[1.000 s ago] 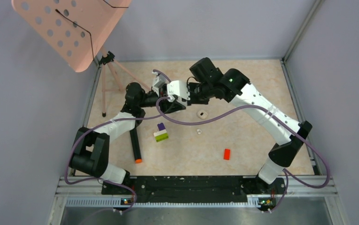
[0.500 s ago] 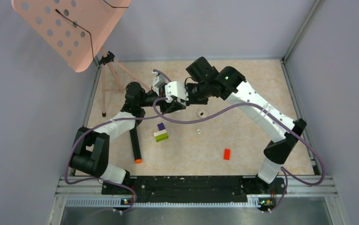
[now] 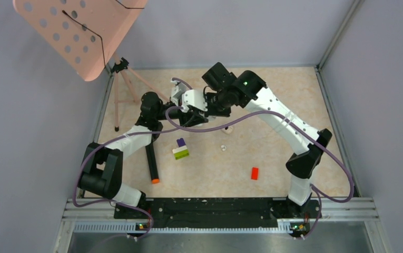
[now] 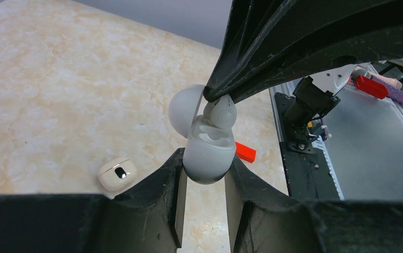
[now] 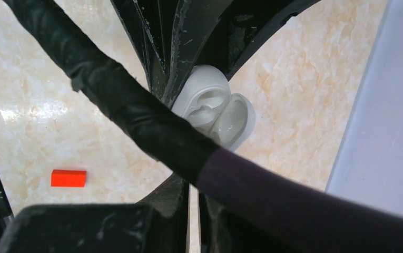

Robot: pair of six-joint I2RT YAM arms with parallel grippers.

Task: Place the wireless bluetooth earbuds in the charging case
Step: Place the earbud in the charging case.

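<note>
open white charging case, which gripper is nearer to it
Left. The left gripper clamps the open white charging case itself; the right gripper hangs just above its opening, pinching a small white earbud.

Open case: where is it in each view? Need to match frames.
Top external: hidden under the arms.
Left wrist: case at centre, in the left claw.
Right wrist: case upper centre, lid open.
Shared landmark: red brick, in all three.
</note>
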